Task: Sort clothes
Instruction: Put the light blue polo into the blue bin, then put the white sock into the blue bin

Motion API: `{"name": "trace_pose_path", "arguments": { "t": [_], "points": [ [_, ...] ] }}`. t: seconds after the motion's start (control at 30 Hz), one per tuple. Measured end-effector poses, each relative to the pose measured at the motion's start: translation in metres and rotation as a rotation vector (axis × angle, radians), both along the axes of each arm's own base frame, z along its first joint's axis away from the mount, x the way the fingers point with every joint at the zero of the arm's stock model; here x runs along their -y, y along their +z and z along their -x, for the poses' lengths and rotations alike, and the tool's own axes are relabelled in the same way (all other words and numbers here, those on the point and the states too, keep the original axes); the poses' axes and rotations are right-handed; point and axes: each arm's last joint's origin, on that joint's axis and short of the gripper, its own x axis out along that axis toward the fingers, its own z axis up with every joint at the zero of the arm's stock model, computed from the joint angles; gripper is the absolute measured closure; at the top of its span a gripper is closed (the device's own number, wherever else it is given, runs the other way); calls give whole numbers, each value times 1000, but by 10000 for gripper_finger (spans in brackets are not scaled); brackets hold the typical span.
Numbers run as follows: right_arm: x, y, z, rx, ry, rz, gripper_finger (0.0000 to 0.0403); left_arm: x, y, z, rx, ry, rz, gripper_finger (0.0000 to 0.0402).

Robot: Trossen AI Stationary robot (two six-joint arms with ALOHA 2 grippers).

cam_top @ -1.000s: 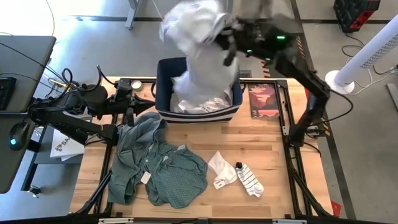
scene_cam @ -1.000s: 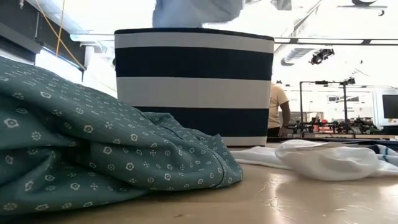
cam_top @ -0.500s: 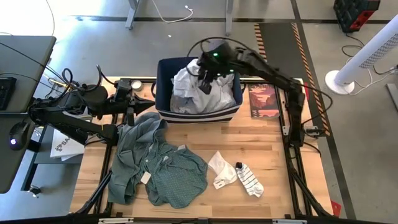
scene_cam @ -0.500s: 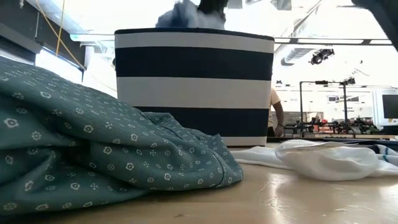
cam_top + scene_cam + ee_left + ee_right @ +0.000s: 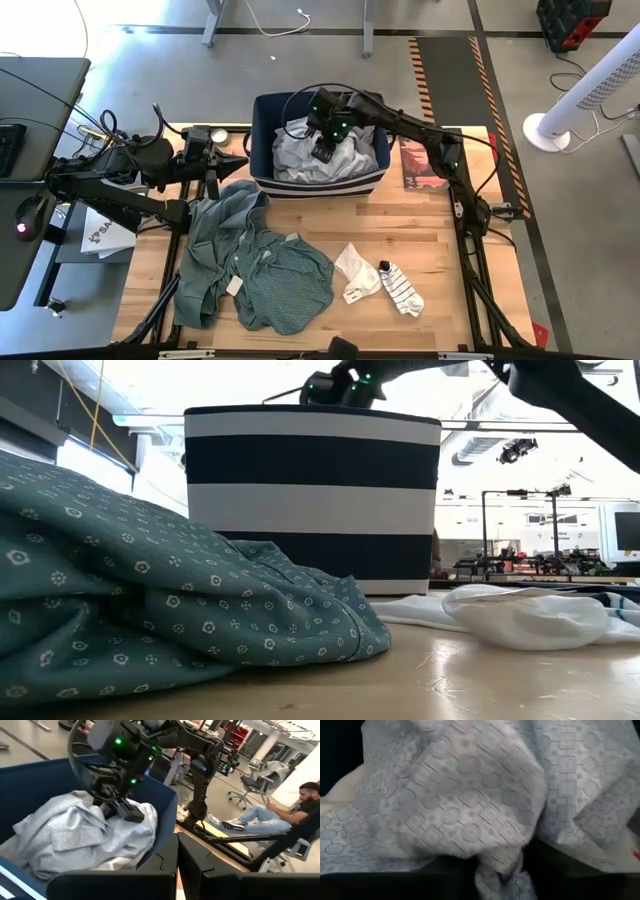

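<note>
A pale blue-grey patterned garment (image 5: 330, 150) lies heaped in the navy, white-striped bin (image 5: 262, 140) at the table's far side. My right gripper (image 5: 322, 152) points down into the bin on top of that heap, and its fingers (image 5: 131, 814) look open. My left gripper (image 5: 177, 862) is shut on nothing, hovering level at the bin's left. A grey-green patterned garment (image 5: 250, 265) lies spread on the table's near left. A small white piece (image 5: 355, 270) and a striped sock (image 5: 400, 288) lie to its right. My right gripper comes at the pale garment from above, slanting down, at the top of the heap (image 5: 142, 817). A bunched fold (image 5: 500, 870) lies between its fingers. The garment rests in the bin. I cannot tell whether the pads still touch the fold.
A dark red mat or book (image 5: 425, 160) lies right of the bin. The bin's wall (image 5: 310, 500) hides its inside from the low view. A person (image 5: 280, 815) sits in the room beyond the table. Bare wood shows at the near right.
My right gripper has come down from high above the bin into it, tipping from about level to pointing steeply down. The pale garment, which hung bunched above the bin, now lies heaped inside it.
</note>
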Motion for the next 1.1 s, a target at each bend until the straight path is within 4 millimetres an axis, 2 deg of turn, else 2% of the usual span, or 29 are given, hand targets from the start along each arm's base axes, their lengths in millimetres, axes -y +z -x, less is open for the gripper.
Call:
{"name": "trace_pose_path", "arguments": {
  "t": [0.13, 0.3, 0.47, 0.63, 0.77, 0.87, 1.0, 1.1],
  "points": [
    [5, 22, 13, 34, -62, -6, 191, 0, 0, 0, 2, 2, 3, 402],
    [-3, 71, 42, 139, -103, 36, 178, 0, 0, 0, 4, 4, 7, 402],
    [-25, 118, 72, 244, -84, 90, 177, -1, 1, 0, 13, 57, -4, 402],
    [-65, 160, 108, 319, 51, 123, 176, -4, 1, 2, 16, 160, -28, 402],
    [-99, 176, 131, 313, 130, 78, 176, -6, 1, 2, 17, 211, -40, 402],
    [-123, 180, 145, 266, 167, 37, 176, -6, 1, 2, 17, 215, -41, 401],
    [-154, 174, 150, 194, 202, 10, 176, -6, 1, 2, 17, 209, -39, 401],
    [-180, 156, 154, 167, 244, -34, 176, -5, 1, 2, 16, 206, -39, 401]
  ]
}}
